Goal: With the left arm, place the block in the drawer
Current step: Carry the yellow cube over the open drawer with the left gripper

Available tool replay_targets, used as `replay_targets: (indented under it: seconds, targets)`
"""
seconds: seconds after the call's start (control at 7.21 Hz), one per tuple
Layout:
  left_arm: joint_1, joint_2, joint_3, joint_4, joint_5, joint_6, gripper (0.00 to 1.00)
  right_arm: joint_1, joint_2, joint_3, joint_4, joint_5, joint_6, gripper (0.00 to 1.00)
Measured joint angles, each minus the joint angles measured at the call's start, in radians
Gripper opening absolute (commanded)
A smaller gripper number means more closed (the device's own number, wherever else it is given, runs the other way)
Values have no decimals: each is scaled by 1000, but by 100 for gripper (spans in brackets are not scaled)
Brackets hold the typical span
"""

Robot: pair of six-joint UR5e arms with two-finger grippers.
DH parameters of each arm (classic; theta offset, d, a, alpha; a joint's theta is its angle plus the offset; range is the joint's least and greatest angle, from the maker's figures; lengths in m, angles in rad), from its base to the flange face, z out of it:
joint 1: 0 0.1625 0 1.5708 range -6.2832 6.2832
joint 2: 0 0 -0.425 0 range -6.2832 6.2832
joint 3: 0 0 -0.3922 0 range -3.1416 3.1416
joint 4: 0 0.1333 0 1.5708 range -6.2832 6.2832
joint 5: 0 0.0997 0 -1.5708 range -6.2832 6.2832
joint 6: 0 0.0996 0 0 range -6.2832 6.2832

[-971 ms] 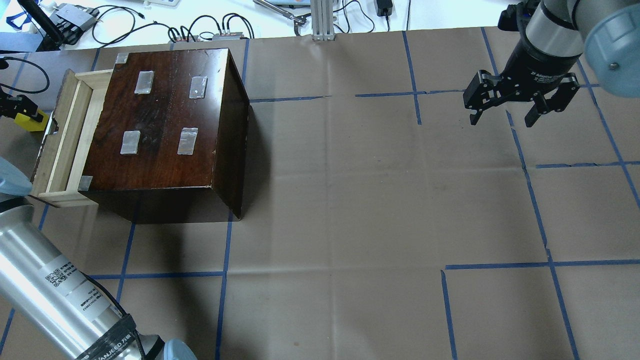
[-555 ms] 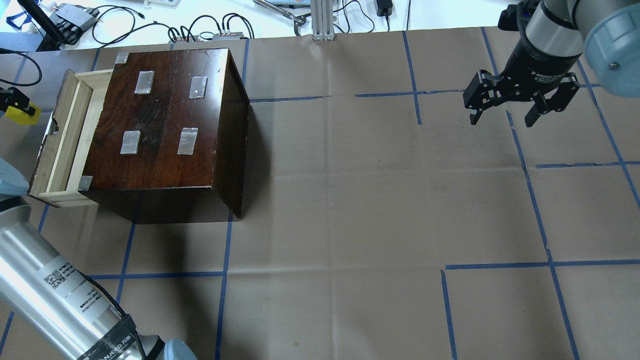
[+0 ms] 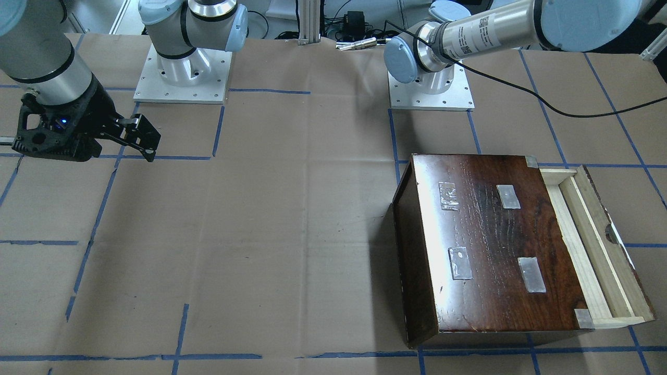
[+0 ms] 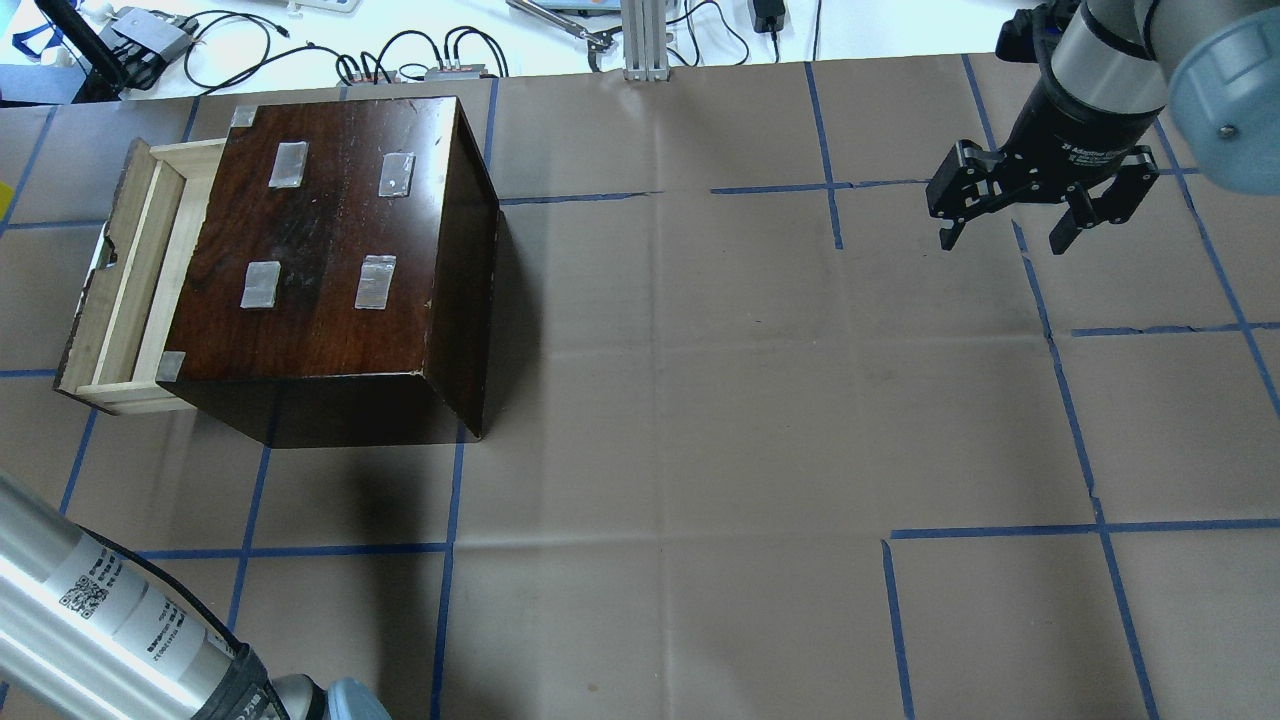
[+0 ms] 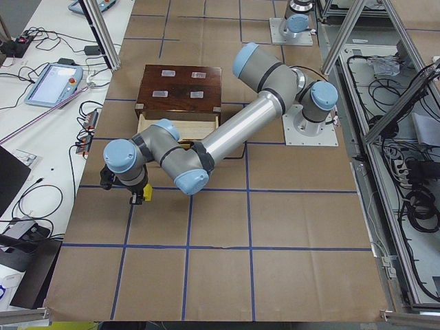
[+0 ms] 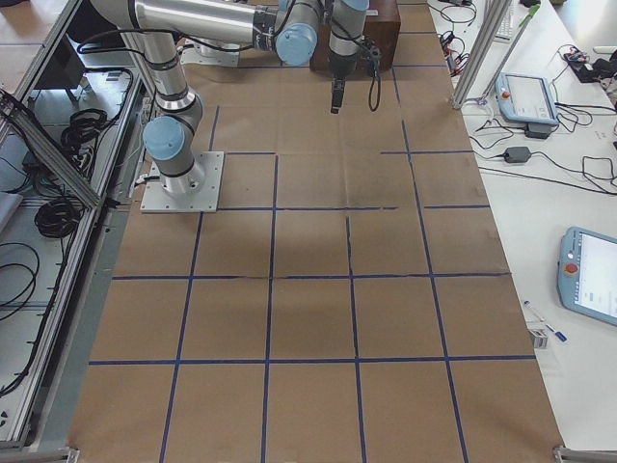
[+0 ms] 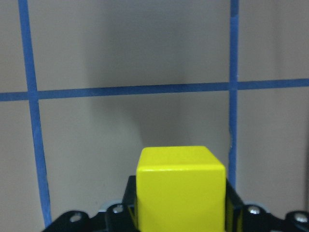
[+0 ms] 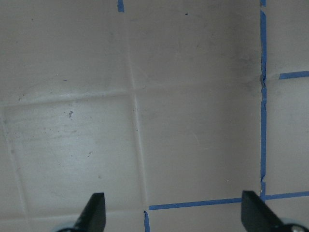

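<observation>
The yellow block [image 7: 181, 186] is clamped between the fingers of my left gripper [image 7: 181, 212], held above the brown paper. In the exterior left view the left gripper [image 5: 137, 196] hangs well out in front of the open drawer [image 5: 179, 125], apart from it. It is outside the overhead view. The drawer [image 4: 120, 280] stands pulled out of the dark cabinet [image 4: 330, 240], and its pale wood tray [image 3: 594, 250] holds nothing. My right gripper [image 4: 1003, 240] is open and empty, above the table far from the cabinet.
Cables and small devices [image 4: 420, 60] lie along the table's far edge. A teach pendant [image 5: 51, 82] sits on the side bench. Blue tape lines grid the paper. The arm base plates [image 3: 182, 73] stand at the robot's side of the table.
My left gripper with the yellow block has moved left, away from the drawer and out of the overhead view. The left forearm has shifted up. The right arm has not moved.
</observation>
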Motion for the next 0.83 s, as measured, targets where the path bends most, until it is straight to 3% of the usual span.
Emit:
replay_targets:
  seconds: [0.42, 0.83]
  targets:
    - [-17, 255, -291, -2, 32, -97, 31, 0, 0, -1, 0, 0, 0, 100]
    - [-150, 415, -530, 89, 34, -245, 31, 0, 0, 0, 0, 0, 0, 100]
